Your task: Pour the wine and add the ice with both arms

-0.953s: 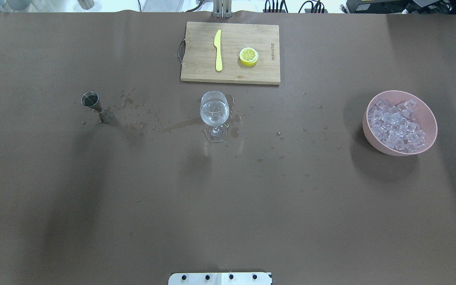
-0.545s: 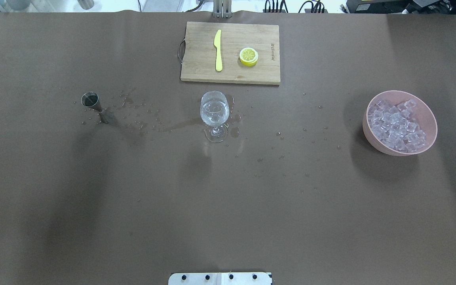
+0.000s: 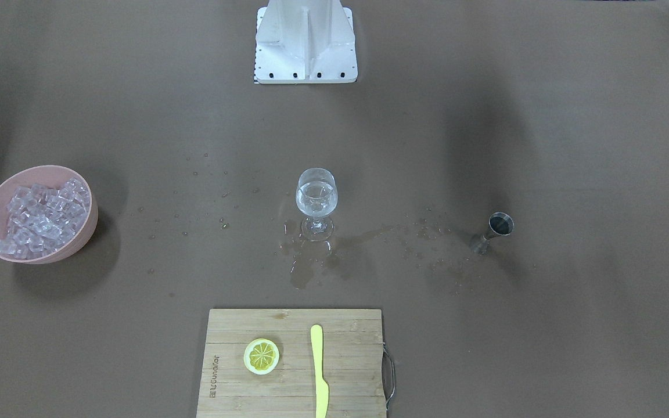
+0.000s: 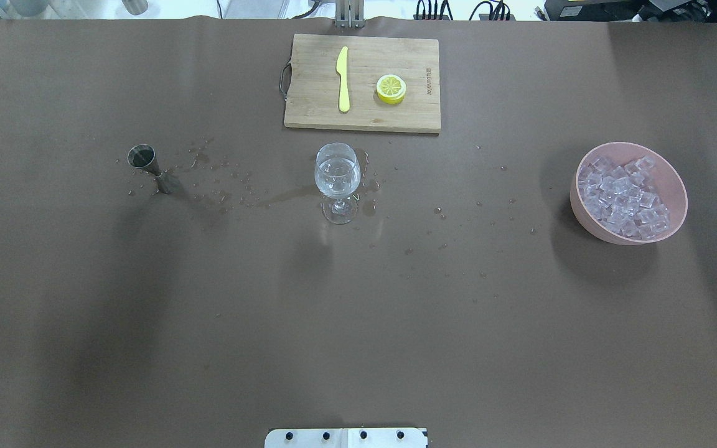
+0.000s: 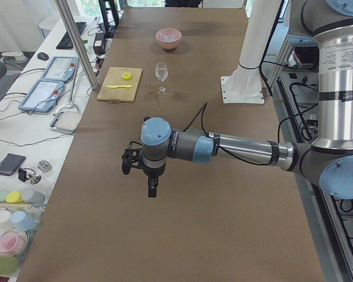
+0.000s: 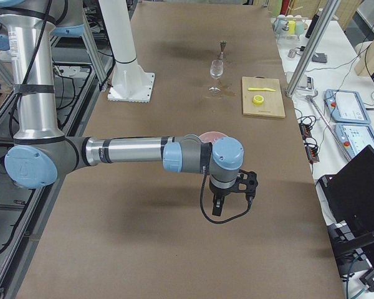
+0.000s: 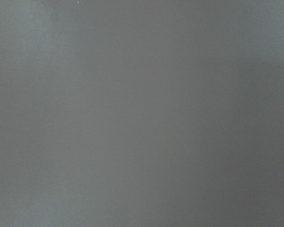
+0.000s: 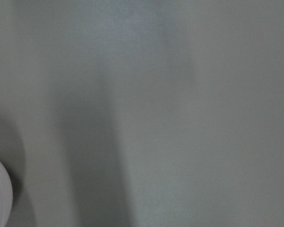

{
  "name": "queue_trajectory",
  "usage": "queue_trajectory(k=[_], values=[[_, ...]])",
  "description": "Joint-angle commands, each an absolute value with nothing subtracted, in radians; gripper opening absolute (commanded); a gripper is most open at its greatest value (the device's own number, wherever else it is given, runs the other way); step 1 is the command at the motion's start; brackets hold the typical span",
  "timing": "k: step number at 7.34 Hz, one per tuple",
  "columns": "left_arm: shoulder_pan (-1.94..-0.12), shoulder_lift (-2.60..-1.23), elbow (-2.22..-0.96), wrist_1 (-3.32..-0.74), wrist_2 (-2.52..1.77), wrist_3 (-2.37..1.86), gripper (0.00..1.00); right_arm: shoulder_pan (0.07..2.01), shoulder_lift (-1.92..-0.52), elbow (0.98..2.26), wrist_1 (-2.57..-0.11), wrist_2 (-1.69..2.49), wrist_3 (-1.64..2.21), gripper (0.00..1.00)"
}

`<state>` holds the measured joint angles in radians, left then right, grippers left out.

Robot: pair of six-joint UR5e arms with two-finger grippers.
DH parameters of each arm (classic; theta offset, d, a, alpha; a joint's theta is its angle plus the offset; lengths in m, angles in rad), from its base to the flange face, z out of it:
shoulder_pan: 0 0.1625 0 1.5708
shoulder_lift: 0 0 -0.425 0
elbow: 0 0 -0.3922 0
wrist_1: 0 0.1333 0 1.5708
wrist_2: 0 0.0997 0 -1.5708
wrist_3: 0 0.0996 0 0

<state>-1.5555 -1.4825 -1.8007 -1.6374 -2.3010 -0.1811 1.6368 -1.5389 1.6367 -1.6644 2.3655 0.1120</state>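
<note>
Nothing on the desk [image 4: 358, 323] has shifted. Left pincer [image 5: 152, 189] and right pincer [image 6: 216, 207] hang aside, both empty, open or shut impossible to tell; I'd reach the ice [image 4: 623, 196] slowly, clear of the glass [image 4: 337, 171].

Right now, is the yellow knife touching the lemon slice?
Apart. The overhead view shows bare board between the knife and the lemon slice.

Robotics lab. Industrial arm [image 5: 241, 150], white pedestal [image 5: 250, 53] at table edge; teach pendants [image 5: 42, 95], keyboard [image 5: 66, 40] on side bench [image 5: 23, 120], upper left of left-end view; alu frame post [image 5: 77, 44] alongside.
</note>
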Motion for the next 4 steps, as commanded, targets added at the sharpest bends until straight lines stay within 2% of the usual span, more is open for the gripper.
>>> queue_trajectory(k=[1,4], values=[[-1.555,-1.497,-1.795,-1.660,-2.301,-0.189,0.98,1.637,-1.540,1.637,-1.664,2.365,0.112,1.00],[-1.555,-1.497,-1.801,-1.661,-2.303,-0.187,0.98,1.635,-1.542,1.635,-1.664,2.367,0.112,1.00]])
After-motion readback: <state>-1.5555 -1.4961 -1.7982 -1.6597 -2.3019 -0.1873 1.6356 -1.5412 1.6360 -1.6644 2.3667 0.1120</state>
